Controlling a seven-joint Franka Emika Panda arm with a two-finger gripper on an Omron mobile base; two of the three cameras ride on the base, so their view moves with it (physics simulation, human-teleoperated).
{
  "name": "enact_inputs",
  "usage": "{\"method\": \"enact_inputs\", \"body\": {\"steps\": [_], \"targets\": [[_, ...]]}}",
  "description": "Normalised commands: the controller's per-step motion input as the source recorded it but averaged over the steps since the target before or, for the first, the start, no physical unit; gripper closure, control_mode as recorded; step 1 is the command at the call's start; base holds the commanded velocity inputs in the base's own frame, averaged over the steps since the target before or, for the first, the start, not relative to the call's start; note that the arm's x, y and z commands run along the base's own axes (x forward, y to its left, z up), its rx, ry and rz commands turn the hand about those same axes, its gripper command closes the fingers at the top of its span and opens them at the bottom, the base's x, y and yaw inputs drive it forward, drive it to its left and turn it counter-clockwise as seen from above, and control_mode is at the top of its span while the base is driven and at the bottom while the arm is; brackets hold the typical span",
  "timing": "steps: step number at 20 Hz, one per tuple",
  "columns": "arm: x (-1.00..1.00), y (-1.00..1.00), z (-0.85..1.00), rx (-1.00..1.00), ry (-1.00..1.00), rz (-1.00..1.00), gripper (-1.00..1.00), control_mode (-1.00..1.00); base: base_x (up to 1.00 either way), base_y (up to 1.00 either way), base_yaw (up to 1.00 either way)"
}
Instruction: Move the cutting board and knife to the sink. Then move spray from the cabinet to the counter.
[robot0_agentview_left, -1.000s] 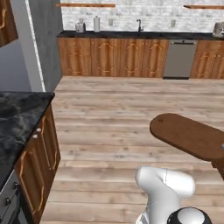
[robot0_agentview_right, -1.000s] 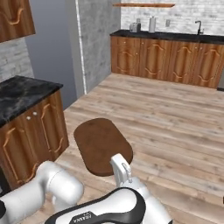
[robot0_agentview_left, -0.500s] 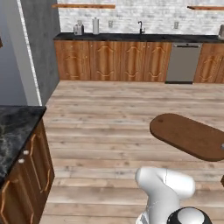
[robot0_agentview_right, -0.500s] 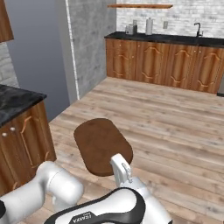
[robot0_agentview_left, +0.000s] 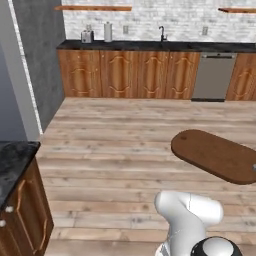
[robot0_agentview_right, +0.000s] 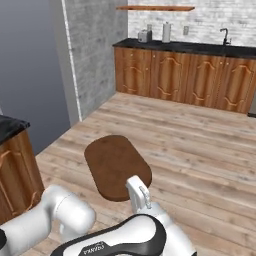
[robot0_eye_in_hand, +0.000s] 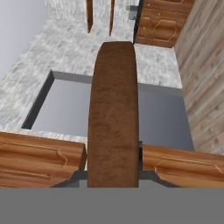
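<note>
The pincer (robot0_eye_in_hand: 113, 183) is pinching the cutting board (robot0_eye_in_hand: 113, 113) at the bottom centre of the hand view — the board is running straight up the middle of the frame. In the left base view the cutting board (robot0_agentview_left: 216, 155) is hanging level over the wooden floor (robot0_agentview_left: 115, 145) at right of centre; in the right base view it is sitting at centre. A black worktop (robot0_agentview_left: 12, 162) is showing at lower left — farther off, a long worktop (robot0_agentview_left: 150, 45) with a faucet (robot0_agentview_left: 162, 33) is crossing the top.
</note>
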Motion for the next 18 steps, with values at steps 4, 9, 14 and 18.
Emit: {"method": "enact_inputs", "body": {"steps": [4,9,14,18], "targets": [[0.00,0.00,0.00,0.00,0.00,0.00,1.00,1.00,0.63,-0.43,0.00],[0.00,0.00,0.00,0.00,0.00,0.00,1.00,1.00,0.61,-0.42,0.00],[0.00,0.00,0.00,0.00,0.00,0.00,1.00,1.00,0.59,-0.39,-0.01],[0.00,0.00,0.00,0.00,0.00,0.00,1.00,1.00,0.55,-0.34,-0.07]]}}
